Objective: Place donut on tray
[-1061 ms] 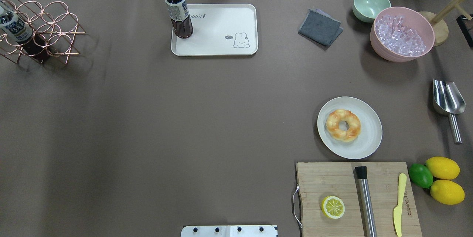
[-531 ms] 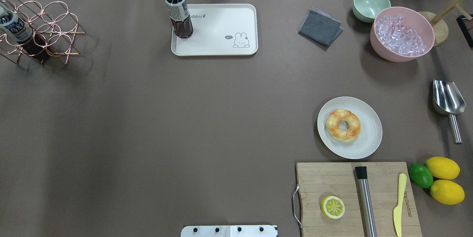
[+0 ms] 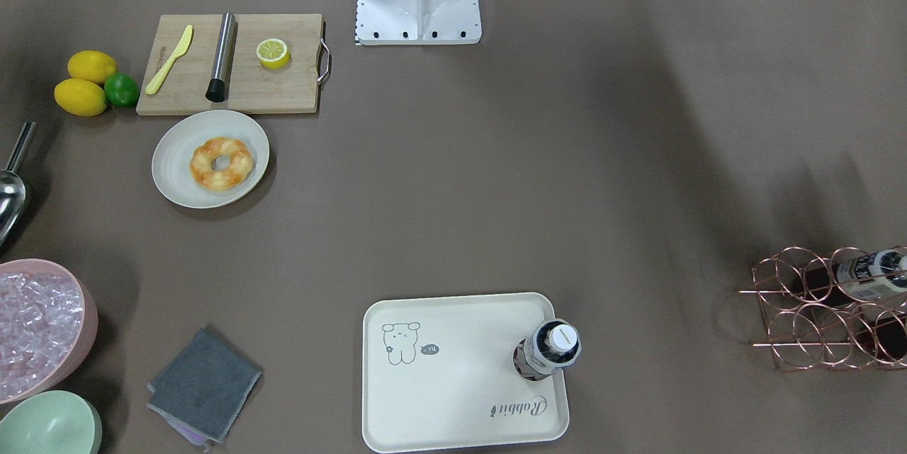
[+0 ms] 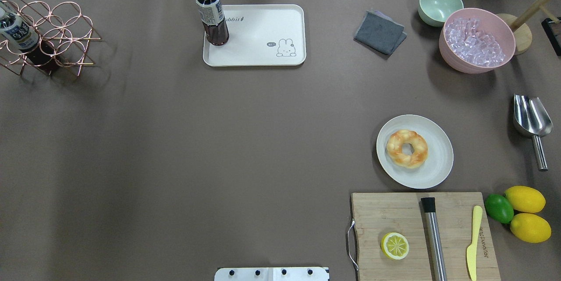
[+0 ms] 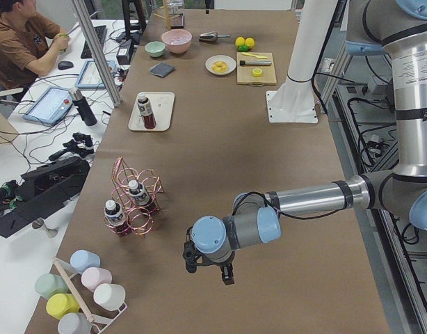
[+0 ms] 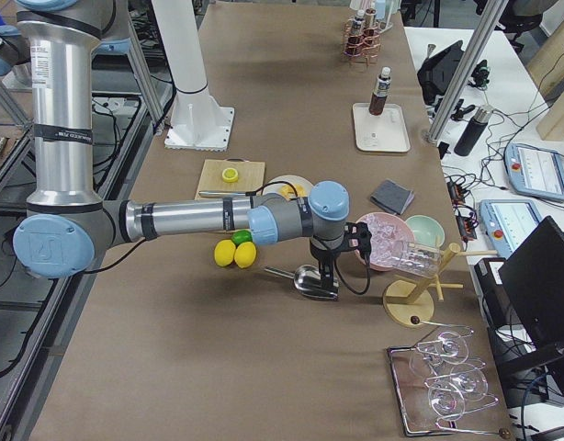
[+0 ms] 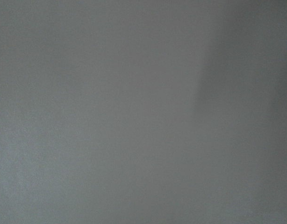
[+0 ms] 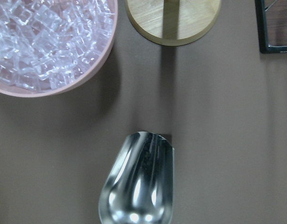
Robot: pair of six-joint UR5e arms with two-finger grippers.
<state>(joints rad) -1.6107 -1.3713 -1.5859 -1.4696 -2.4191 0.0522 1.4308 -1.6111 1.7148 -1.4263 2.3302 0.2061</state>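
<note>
Plainly shows the donut (image 4: 418, 151) lying flat on the round plate (image 4: 434, 171), just beside the cutting board (image 4: 385, 215) and well apart from the tray (image 4: 258, 48), with a bottle (image 4: 211, 13) upright at the middle of one short tray edge. Cannot tell how far either tool is parted or whether anything is held: finds the left gripper (image 5: 208, 268) low over the table (image 4: 175, 140) near the wire rack (image 5: 133, 202), the right gripper (image 6: 326, 271) over the metal scoop (image 8: 139, 186), both seen only from the side.
</note>
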